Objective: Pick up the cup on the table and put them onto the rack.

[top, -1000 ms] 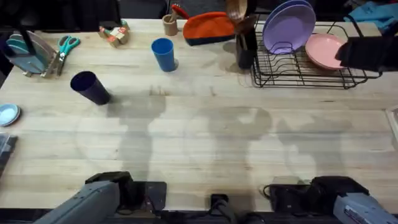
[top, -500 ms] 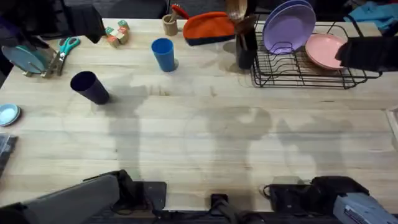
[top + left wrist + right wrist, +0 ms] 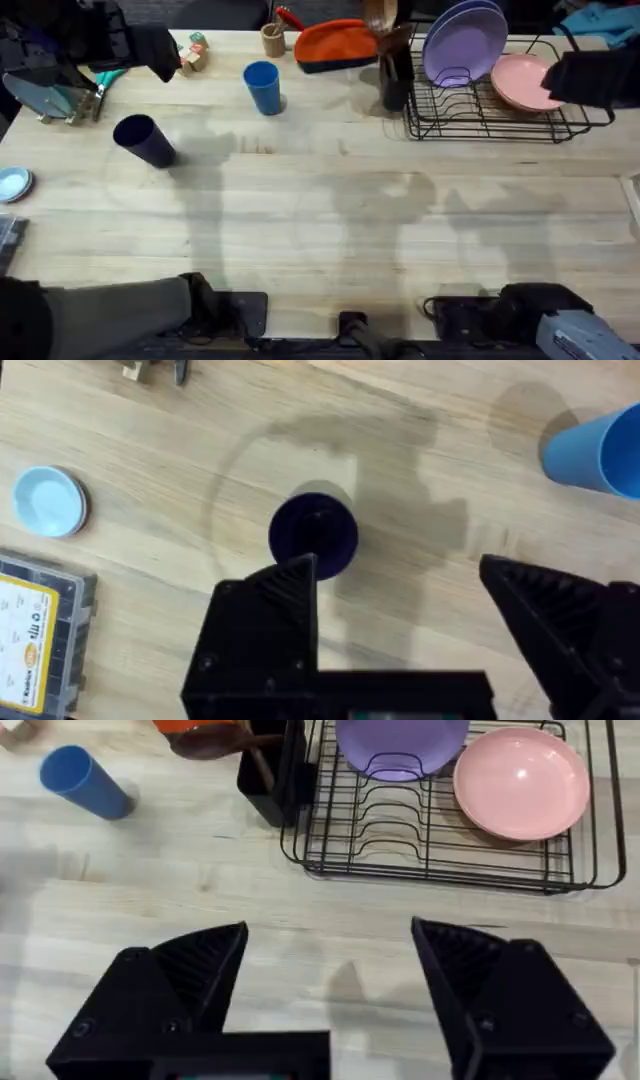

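A dark navy cup (image 3: 145,140) stands upright at the table's left, and a bright blue cup (image 3: 263,87) stands farther back near the middle. In the left wrist view the navy cup (image 3: 313,535) shows from above, just beyond my open left gripper (image 3: 400,575), by its one fingertip (image 3: 290,575). The blue cup (image 3: 595,450) lies off to the side there. The black wire rack (image 3: 480,118) holds a purple and a pink plate at the back right. My right gripper (image 3: 330,940) hangs open and empty above bare table in front of the rack (image 3: 400,830).
A black utensil holder (image 3: 393,75) stands against the rack's left side. An orange pouch (image 3: 335,45), a small tan cup (image 3: 273,40), scissors (image 3: 105,75) and wooden blocks (image 3: 192,52) line the back edge. A small light-blue dish (image 3: 12,184) sits at the far left.
My left arm has come down and shifted a little, now hanging near the navy cup. The right arm and both cups have not moved.
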